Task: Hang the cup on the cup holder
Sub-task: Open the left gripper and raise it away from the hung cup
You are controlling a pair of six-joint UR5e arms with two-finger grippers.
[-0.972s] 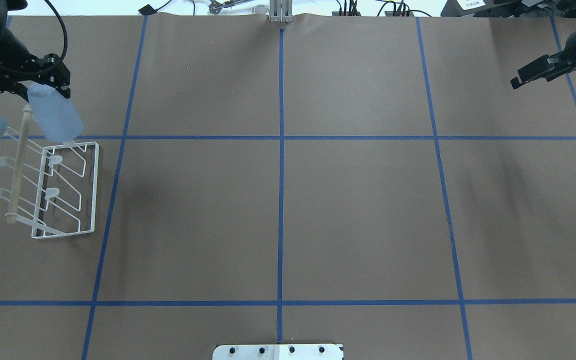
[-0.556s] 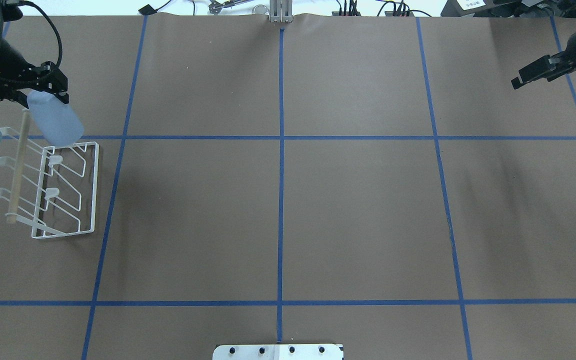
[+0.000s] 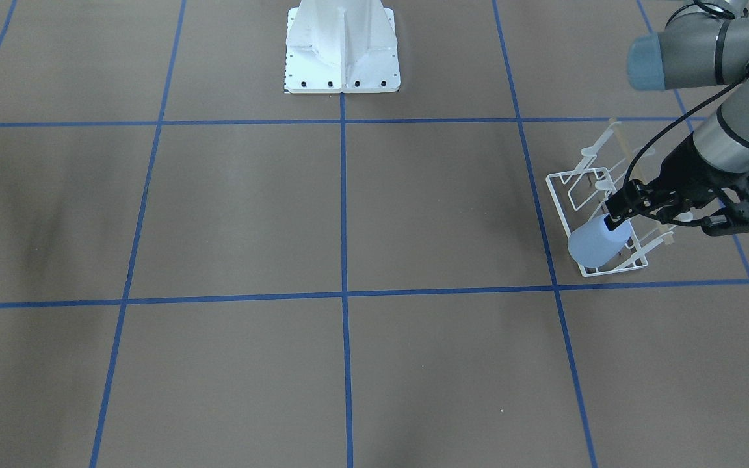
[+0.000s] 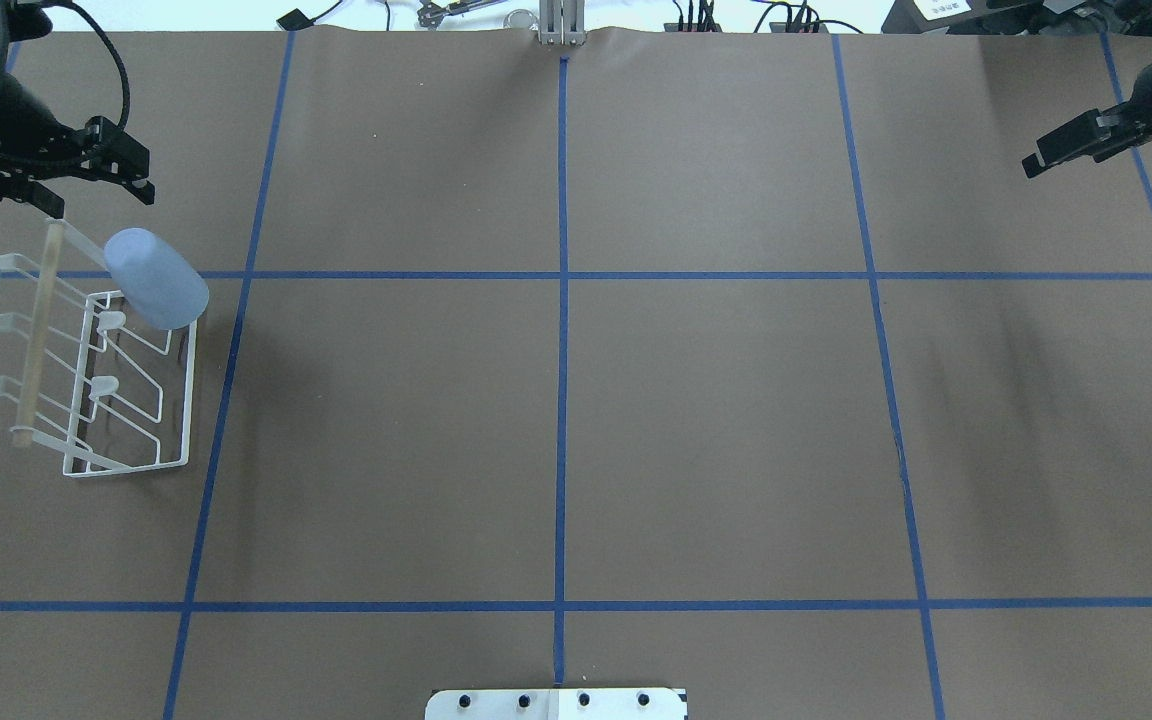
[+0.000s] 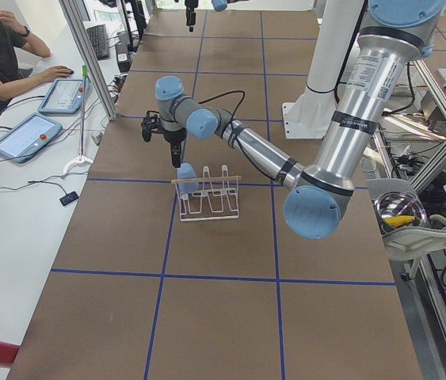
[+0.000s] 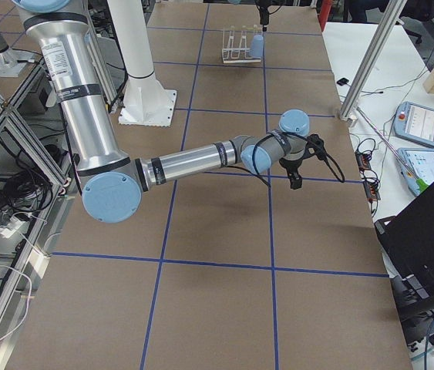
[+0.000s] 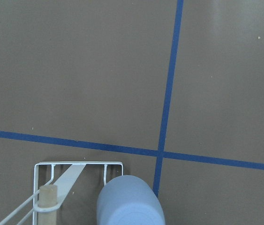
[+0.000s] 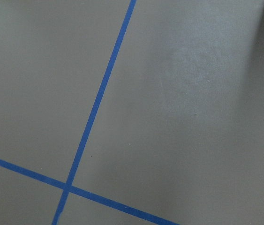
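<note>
1. The cup (image 4: pixel 158 290) is seated upside down and tilted on the cup holder (image 4: pixel 35 350). It is at the holder's far end, on the side nearer the table's middle, with its closed base uppermost.
2. The left gripper (image 4: pixel 99 200) is held just above the cup and slightly beyond it. A gap between the fingers and the cup is shown in the overhead view.
3. Its jaws are spread wide, and nothing is gripped between them.
4. The left arm (image 3: pixel 725 140) is brought in over the table's (image 4: pixel 636 400) left end, and the gripper is pointed down. In the left wrist view the cup's base and the end of the dowel (image 7: pixel 47 199) are seen from above.
5. The right gripper (image 4: pixel 1033 165) is held above the table's far right part, well apart from the holder. Its jaws are spread wide, and nothing is held in them.
</note>
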